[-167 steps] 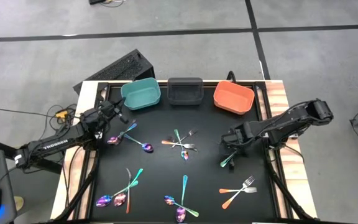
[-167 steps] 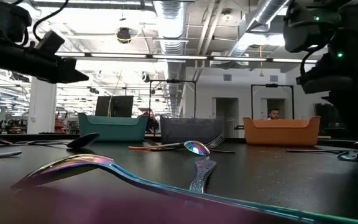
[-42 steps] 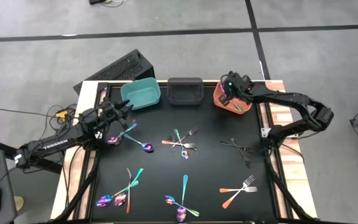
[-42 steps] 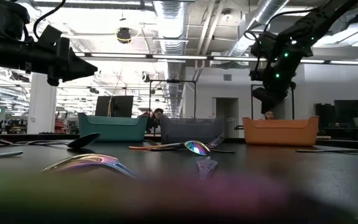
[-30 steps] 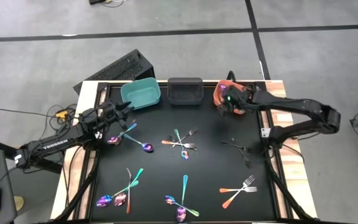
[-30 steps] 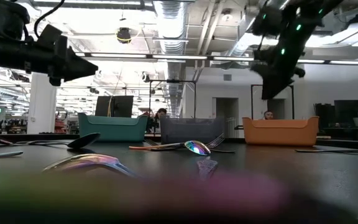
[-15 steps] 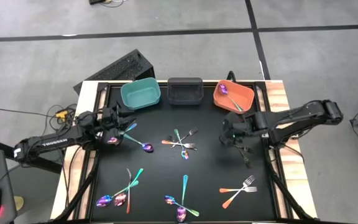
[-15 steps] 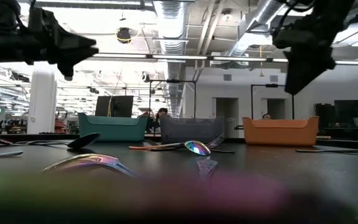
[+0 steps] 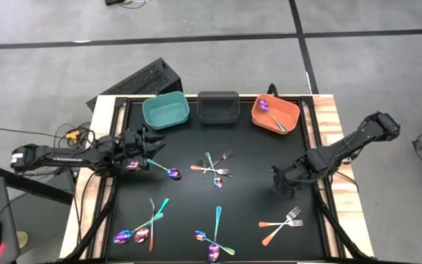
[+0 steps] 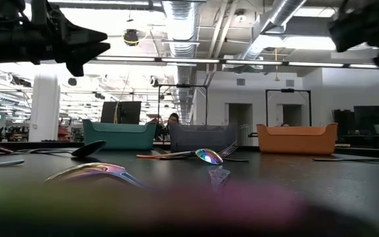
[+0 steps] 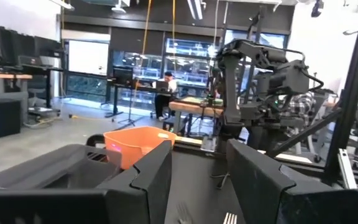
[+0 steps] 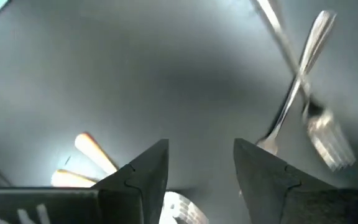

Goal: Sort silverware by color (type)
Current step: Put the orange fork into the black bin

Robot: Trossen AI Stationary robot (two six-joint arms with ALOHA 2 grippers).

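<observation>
Silverware lies scattered on the black mat (image 9: pixel 247 147): an iridescent spoon (image 9: pixel 171 174) at the left, a mixed cluster (image 9: pixel 215 169) in the middle, more pieces (image 9: pixel 143 226) near the front, and two orange forks (image 9: pixel 283 222) at the front right. Two crossed dark grey forks (image 12: pixel 295 93) lie at the right. My right gripper (image 9: pixel 279 185) hovers open just over them, pointing down (image 12: pixel 201 155). An iridescent piece (image 9: pixel 269 114) rests inside the orange bin (image 9: pixel 290 121). My left gripper (image 9: pixel 152 147) stands open above the mat's left part, nothing between its fingers (image 11: pixel 197 155).
A teal bin (image 9: pixel 166 110), a dark grey bin (image 9: pixel 218 107) and the orange bin stand in a row along the mat's far edge. Wooden table rims (image 9: pixel 332 117) flank the mat. A black box (image 9: pixel 141 81) lies behind the table's far left corner.
My right gripper has left the orange bin and gone toward the near edge and down, stopping over the dark grey forks. The iridescent piece now lies in the orange bin. My left gripper has shifted a little toward the mat's middle, its arm stretching out.
</observation>
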